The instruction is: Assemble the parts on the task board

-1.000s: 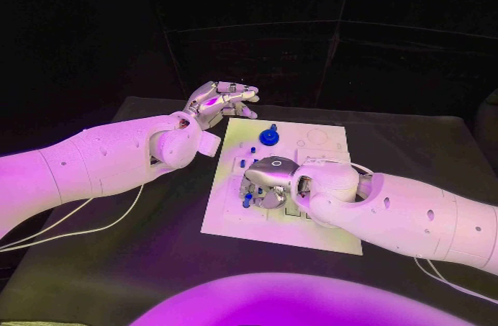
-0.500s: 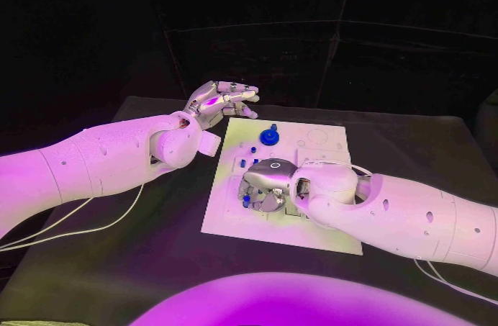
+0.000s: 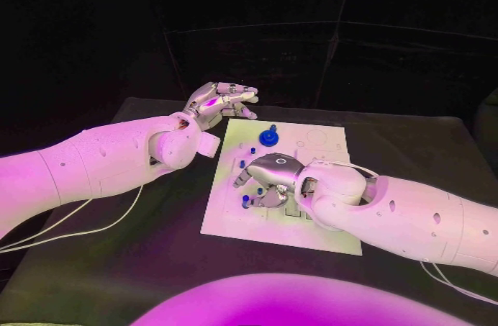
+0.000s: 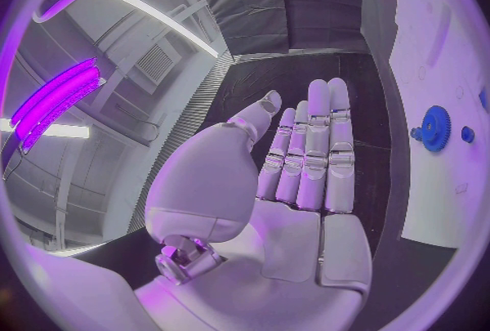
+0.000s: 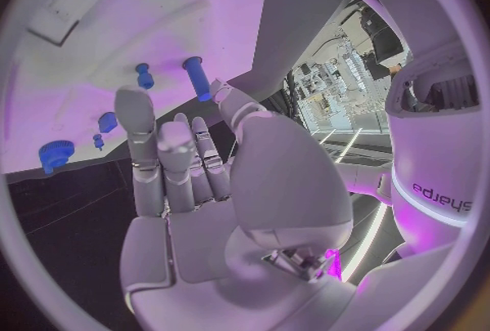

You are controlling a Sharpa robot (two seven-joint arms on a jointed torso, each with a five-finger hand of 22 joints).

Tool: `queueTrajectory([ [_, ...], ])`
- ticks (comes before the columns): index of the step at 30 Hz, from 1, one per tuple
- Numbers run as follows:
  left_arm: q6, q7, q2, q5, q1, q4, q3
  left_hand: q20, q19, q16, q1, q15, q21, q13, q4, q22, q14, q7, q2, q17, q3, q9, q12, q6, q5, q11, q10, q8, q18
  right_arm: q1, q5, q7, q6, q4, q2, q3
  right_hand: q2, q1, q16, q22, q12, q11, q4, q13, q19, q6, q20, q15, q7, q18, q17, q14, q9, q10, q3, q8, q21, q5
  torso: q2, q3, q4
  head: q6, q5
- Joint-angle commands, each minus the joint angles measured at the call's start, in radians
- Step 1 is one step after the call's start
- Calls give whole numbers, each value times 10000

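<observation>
Parts (image 3: 246,163) lay and stood on the board (image 3: 234,222), which sat mid-counter (image 3: 124,268): a blue gear (image 3: 270,134) at the far end, small pegs nearer the middle, and one peg (image 5: 196,77) just off your right robot hand's fingertips in its wrist view. That right robot hand (image 3: 272,178) hovered palm-down over the middle of the board, right above the cluster of pegs. Its wrist view showed the fingers (image 5: 163,159) straight and slightly apart with nothing between them, so you held no part there. Whether a fingertip touched the peg, you could not tell from these views.

Your left robot hand (image 3: 220,98) hung beyond the board's far left corner, well clear of the parts. Its wrist view showed the fingers (image 4: 317,151) laid flat side by side and the palm bare; it held nothing either, and the gear (image 4: 436,128) sat off to one side of it.

By my reading, you had just set a peg in the board and opened the fingers to let it go. The next move would call for drawing the right hand off the peg, toward the right side of the board, without knocking it or its neighbours. Keep the left hand clear, or bring it in to steady the board.
</observation>
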Motion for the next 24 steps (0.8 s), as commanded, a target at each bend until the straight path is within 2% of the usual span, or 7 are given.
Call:
queueTrajectory([
  [1,129,70,-14,19,18,8,5,27,41,-44,-3,4,-33,-10,-8,-12,-53,-30,59,14,-27,-2,33,-22,28,-51,0,28,41,16,410,354,-1233,297,-324,6,78,-6,-59,-82,112,1,8,21,-82,-129,24,6,1,71,-68,-96,4,-104,-207,-19,-91,63,-17,-2,-16,53,-66],
  [7,120,75,-37,20,18,-7,4,26,41,-46,4,3,-33,-11,-12,-13,-55,-30,67,14,-22,-3,34,-25,31,-51,-4,29,41,180,1919,285,-1684,1265,-1675,33,263,-169,-8,-4,1181,-182,244,242,37,177,-61,-117,-28,59,-80,-48,81,1088,-834,153,-55,119,-34,-23,-2,224,-403],
  [9,112,75,-51,20,18,-12,4,26,41,-46,4,3,-33,-11,-12,-13,-55,-30,67,14,-22,-3,34,-25,31,-51,-4,29,41,337,2904,76,-1696,1560,-2278,42,368,-383,247,362,1792,-308,459,458,211,632,-122,-206,-59,0,268,90,167,2124,-983,385,201,146,-52,-34,-13,270,-515],
  [14,84,82,-82,21,18,-18,3,27,41,-46,2,4,-34,-11,-12,-15,-55,-30,66,14,-23,-3,37,-24,30,-50,-3,32,40,517,4123,-697,-1605,2161,-3671,46,264,-694,1314,2423,3345,-816,819,1359,1104,1377,-465,-619,-457,-349,1790,611,286,3831,-1532,839,1663,433,-97,-69,-71,372,-837],
  [17,67,89,-109,21,18,-4,3,27,41,-46,2,4,-34,-11,-12,-15,-55,-30,66,14,-23,-3,37,-24,30,-50,-3,32,40,551,4413,-1234,-1580,2418,-4314,43,281,-667,1558,2990,4675,-971,990,2493,1318,1509,-652,-764,-615,-454,2116,706,297,3934,-1949,1032,2077,464,-134,-93,-125,401,-1085],
  [20,54,93,-127,21,18,9,2,27,41,-46,2,4,-34,-11,-12,-15,-55,-30,66,14,-23,-3,37,-24,30,-50,-3,32,40,561,4516,-1758,-1615,2578,-4762,37,423,-836,1945,3437,7615,-1045,1412,5721,1437,1516,-693,-788,-703,-540,2668,797,325,3967,-2504,1273,2393,946,-161,-105,-171,433,-1307],
  [24,43,100,-155,21,18,24,2,27,42,-46,-2,5,-34,-10,-10,-16,-55,-31,67,15,-25,-2,42,-20,29,-51,0,36,39,552,4427,-2598,-1688,2723,-5189,28,566,-1189,2519,4067,10597,-1080,2050,9260,1591,1446,-712,-851,-721,-639,3566,919,409,4478,-3200,1613,2815,1039,-206,-119,-257,438,-1505],
])
